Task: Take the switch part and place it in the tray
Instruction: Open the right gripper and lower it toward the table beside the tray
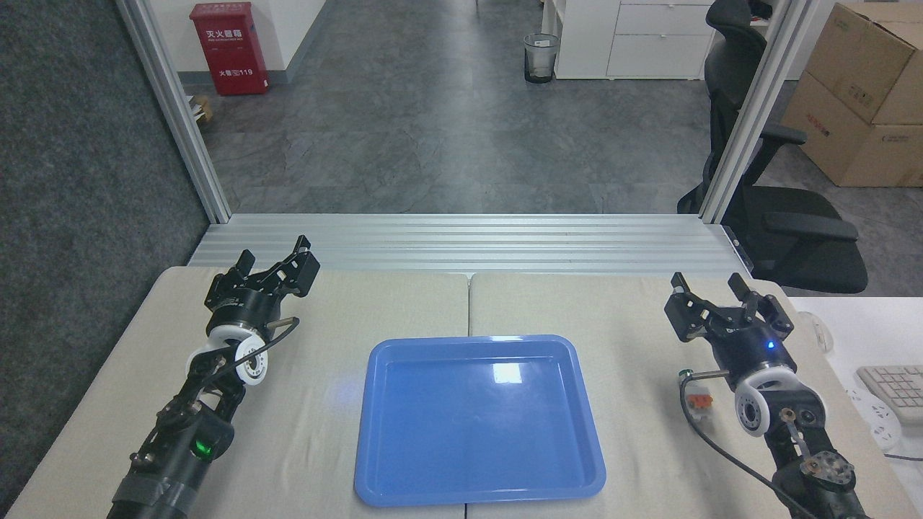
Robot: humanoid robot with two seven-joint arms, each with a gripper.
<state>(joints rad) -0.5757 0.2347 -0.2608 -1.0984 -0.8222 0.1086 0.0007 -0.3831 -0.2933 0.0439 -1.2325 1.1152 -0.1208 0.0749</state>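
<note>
Switch part (pixel 698 401), beside right arm, behind open right pincer (pixel 710 288)

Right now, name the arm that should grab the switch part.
Right. The switch part lies on the table beside the right gripper, which is open; the left gripper is across the tray.

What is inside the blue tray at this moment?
Nothing can be seen inside the blue tray; its floor shows only a light reflection. The switch part lies outside it on the table, beside the right arm. Nothing covers the inside of the tray.
</note>
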